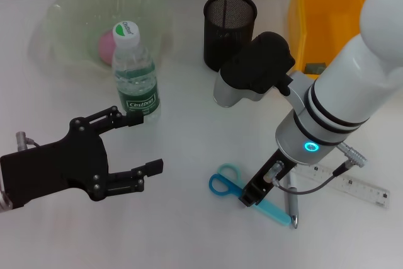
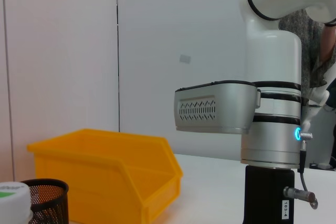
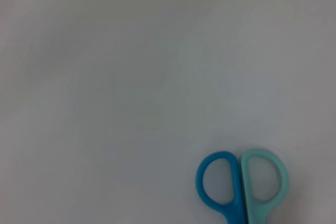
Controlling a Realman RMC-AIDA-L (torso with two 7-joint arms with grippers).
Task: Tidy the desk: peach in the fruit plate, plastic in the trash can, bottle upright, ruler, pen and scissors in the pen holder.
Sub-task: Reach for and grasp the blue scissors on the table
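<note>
I'm looking down at a plain white tabletop (image 1: pixel 182 231) against a pale wall. The scissors (image 1: pixel 227 184), with one blue and one light-teal handle loop, lie flat at about five o'clock. My right tool (image 1: pixel 250 196) is down over their blades; I cannot tell its jaw state. The pen (image 1: pixel 293 209) and clear ruler (image 1: pixel 359 187) lie just beside them. My left tool (image 1: pixel 141 143) hovers spread at eight o'clock, near the upright bottle (image 1: pixel 135 74).

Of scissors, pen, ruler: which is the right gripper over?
The scissors: the right gripper sits over their blades, blue handles sticking out. Pen and ruler lie beside, untouched.
</note>
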